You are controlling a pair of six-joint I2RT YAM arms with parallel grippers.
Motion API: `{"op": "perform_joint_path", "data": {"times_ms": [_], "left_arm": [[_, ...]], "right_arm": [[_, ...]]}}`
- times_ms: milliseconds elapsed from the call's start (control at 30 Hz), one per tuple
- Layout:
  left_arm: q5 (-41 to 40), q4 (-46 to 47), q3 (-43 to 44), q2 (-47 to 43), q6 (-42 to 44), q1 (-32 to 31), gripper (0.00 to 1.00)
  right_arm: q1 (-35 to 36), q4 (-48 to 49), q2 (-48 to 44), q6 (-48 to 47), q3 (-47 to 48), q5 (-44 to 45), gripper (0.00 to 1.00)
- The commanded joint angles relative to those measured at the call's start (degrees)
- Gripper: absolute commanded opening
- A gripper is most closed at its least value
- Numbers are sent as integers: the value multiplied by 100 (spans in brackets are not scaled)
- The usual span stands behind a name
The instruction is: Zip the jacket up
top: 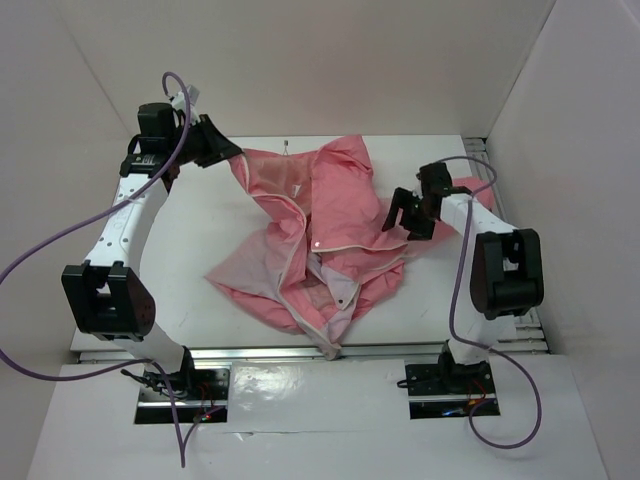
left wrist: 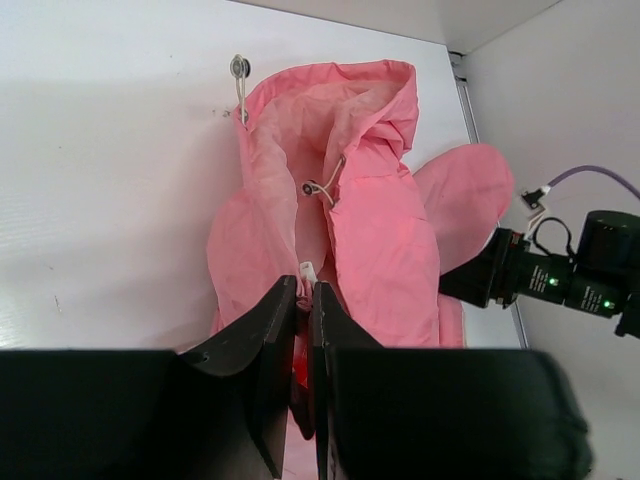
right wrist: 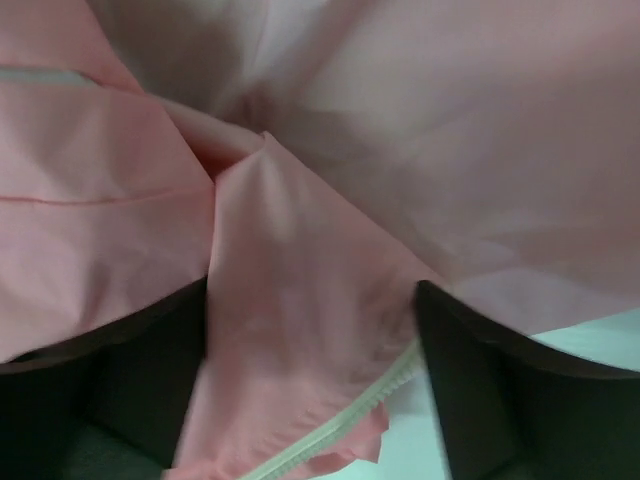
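Note:
The salmon-pink jacket (top: pixel 330 215) lies crumpled in the middle of the white table, its pale lining and light zipper (top: pixel 290 262) showing toward the front. At the far left my left gripper (top: pixel 222 150) is shut on a fold of the jacket (left wrist: pixel 375 230). A white zipper end (left wrist: pixel 307 270) pokes out just past the left gripper (left wrist: pixel 303 290) and its fingertips. My right gripper (top: pixel 400 215) is at the jacket's right edge. In the right wrist view the right gripper (right wrist: pixel 312 300) is open, and pink fabric with a zipper edge (right wrist: pixel 340 425) lies loose between its wide-set fingers.
White walls close in the table at the back and both sides. A metal rail (top: pixel 400 350) runs along the near edge. A drawstring toggle (left wrist: pixel 240 68) rests on the table by the hood. Purple cables (top: pixel 60 240) loop beside both arms.

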Motion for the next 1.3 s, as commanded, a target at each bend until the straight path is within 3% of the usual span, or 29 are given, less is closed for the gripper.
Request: {"op": "perform_joint_path", "data": {"times_ms": [0, 33, 67, 167, 333, 500, 633, 667, 733, 800, 867, 933, 1033, 1067, 1133, 1200, 1267], "left_arm": [[146, 288, 7, -218, -46, -10, 0], [146, 288, 7, -166, -46, -10, 0], [146, 288, 7, -166, -46, -10, 0], [146, 218, 59, -166, -46, -10, 0], [93, 165, 59, -166, 6, -10, 0], [32, 104, 182, -166, 59, -10, 0], [32, 104, 182, -166, 59, -10, 0], [32, 156, 182, -166, 7, -10, 0], [32, 209, 121, -166, 6, -10, 0], [32, 209, 60, -166, 6, -10, 0], [32, 209, 59, -166, -46, -10, 0], [32, 209, 59, -218, -46, -10, 0], [32, 209, 7, -271, -46, -63, 0], [-20, 209, 7, -271, 6, -63, 0], [40, 44, 68, -271, 76, -63, 0], [110, -246, 357, -140, 252, -63, 0], [111, -423, 428, -139, 331, -63, 0]], "right_arm": [[-275, 849, -269, 323, -477, -877, 80], [-275, 902, -400, 419, -583, -1027, 53], [-345, 903, -480, 420, -636, -1028, 35], [-398, 167, -893, 420, -567, -423, 0], [-398, -1081, -2077, 437, -514, 138, 0], [-268, -2365, -3054, 1298, -478, 536, 0], [102, -2175, -3915, 1983, -1302, 519, 3], [216, -1921, -4265, 2089, -1627, 101, 27], [653, -1437, -4479, 2441, -2498, -149, 55], [875, -1574, -4375, 2364, -2483, 217, 72], [1025, -2073, -4147, 2153, -1791, 762, 78], [1025, -2243, -3813, 1688, -1211, 1361, 78], [1271, -2016, -3435, 941, -296, 1363, 71], [1576, -1711, -3312, 704, 2, 1171, 66], [2103, -1628, -2768, 404, 363, 1001, 66], [3189, -1838, -2189, 333, 1013, 1857, 68], [3817, -2049, -1845, 219, 1592, 2493, 71]]}}
